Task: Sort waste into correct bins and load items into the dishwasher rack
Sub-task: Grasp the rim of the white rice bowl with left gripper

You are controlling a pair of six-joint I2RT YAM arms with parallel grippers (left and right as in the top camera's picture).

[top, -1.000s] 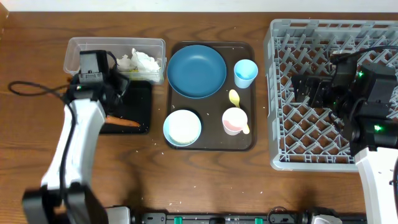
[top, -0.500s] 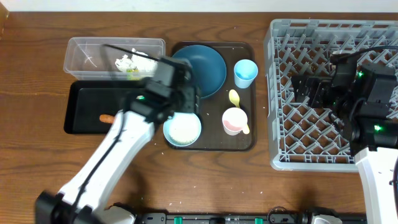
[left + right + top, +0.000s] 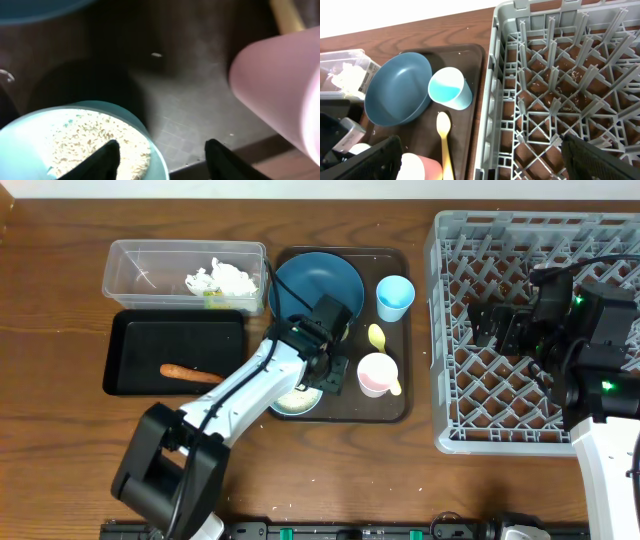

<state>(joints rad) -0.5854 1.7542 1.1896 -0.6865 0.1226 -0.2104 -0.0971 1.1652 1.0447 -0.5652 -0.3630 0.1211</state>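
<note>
My left gripper (image 3: pixel 330 375) is open, low over the white bowl (image 3: pixel 297 408) on the brown serving tray. In the left wrist view its fingers (image 3: pixel 162 160) straddle the bowl's rim (image 3: pixel 155 150), one over the rice (image 3: pixel 80 140) inside, one outside. The pink cup (image 3: pixel 375 373) (image 3: pixel 280 95), yellow spoon (image 3: pixel 378 337), light blue cup (image 3: pixel 394 297) and dark blue plate (image 3: pixel 315 285) share that tray. The clear tub (image 3: pixel 140 270) holds napkins (image 3: pixel 220 280) and a wrapper (image 3: pixel 213 301). The carrot (image 3: pixel 190 373) lies in the black tray (image 3: pixel 130 340). My right gripper (image 3: pixel 490 325) (image 3: pixel 485 160) is open and empty above the grey rack (image 3: pixel 520 240).
The brown serving tray (image 3: pixel 395 405) sits between the bins and the rack. A black cable (image 3: pixel 50 325) runs along my left arm. In the right wrist view the rack's left wall (image 3: pixel 487 100) runs close beside the serving tray.
My left arm has swung right from over the black tray and tub to the bowl on the serving tray. The carrot now lies uncovered in the black tray. The right arm has not moved.
</note>
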